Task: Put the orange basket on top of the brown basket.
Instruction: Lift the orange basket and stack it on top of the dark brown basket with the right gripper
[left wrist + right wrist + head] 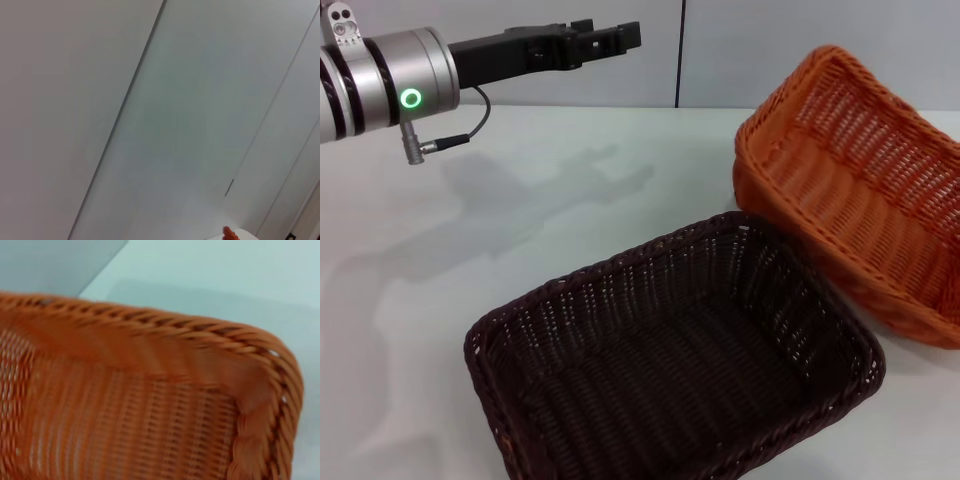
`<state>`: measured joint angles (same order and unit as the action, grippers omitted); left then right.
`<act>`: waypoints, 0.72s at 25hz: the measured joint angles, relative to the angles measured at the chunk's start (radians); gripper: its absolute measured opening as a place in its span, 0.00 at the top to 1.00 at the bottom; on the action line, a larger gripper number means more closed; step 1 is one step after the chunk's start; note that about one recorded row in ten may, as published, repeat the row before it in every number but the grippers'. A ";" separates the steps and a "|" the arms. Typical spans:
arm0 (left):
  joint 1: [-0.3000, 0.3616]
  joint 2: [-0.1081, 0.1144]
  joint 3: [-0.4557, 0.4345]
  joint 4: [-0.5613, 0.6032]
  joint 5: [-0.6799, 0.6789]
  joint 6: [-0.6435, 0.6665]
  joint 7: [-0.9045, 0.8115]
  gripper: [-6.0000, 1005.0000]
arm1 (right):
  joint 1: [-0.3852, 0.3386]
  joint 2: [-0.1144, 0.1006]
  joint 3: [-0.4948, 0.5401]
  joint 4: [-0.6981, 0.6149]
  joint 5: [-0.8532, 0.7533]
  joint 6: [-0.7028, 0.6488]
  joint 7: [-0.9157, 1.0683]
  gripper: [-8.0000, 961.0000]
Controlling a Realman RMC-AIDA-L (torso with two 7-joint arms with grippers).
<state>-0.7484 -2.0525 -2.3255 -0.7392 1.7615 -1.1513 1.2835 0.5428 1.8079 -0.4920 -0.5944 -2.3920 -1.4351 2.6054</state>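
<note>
Surface: white tabletop (570, 200), smooth, matte, soft shadows on it; grey wall panels (770, 50) behind w/ thin vertical seams.
Brown basket: brown basket (680, 350) sits flat on the table, near front, centre. Rectangular, very dark, almost black, open-weave sloped sides, braided rim, tight-woven floor. Nothing in it.
Orange basket: orange basket (860, 190) at right, just beside the brown one's far-right corner; can't tell if they touch. Tilted, right side raised, open mouth facing left and up. Bright orange wicker-style weave, ribbed walls, thick braided rim.
Right wrist view: orange weave fills it, rounded corner of the braided rim (260, 365), vertical ribs below, pale table beyond.
Left gripper: left gripper (605, 38) up high at far left, over bare table, well apart from both baskets. Black fingers are wide open, holding nothing. Silver cylindrical wrist, green ring light, small cable.
Left wrist view: mostly grey wall panels, tiny orange speck at the edge.
Right gripper: not seen in any view; finger state can't tell.
</note>
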 joint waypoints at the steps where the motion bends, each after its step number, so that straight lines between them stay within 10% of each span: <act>1: 0.002 0.000 0.000 0.000 -0.001 -0.002 0.000 0.18 | -0.010 0.004 0.002 -0.002 0.022 0.007 -0.012 0.69; 18: 0.015 -0.003 0.000 0.011 -0.003 -0.007 0.000 0.18 | -0.155 0.084 0.097 0.030 0.533 0.071 -0.315 0.81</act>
<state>-0.7333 -2.0551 -2.3255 -0.7283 1.7581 -1.1584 1.2839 0.3879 1.8919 -0.3951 -0.5646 -1.8585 -1.3643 2.2906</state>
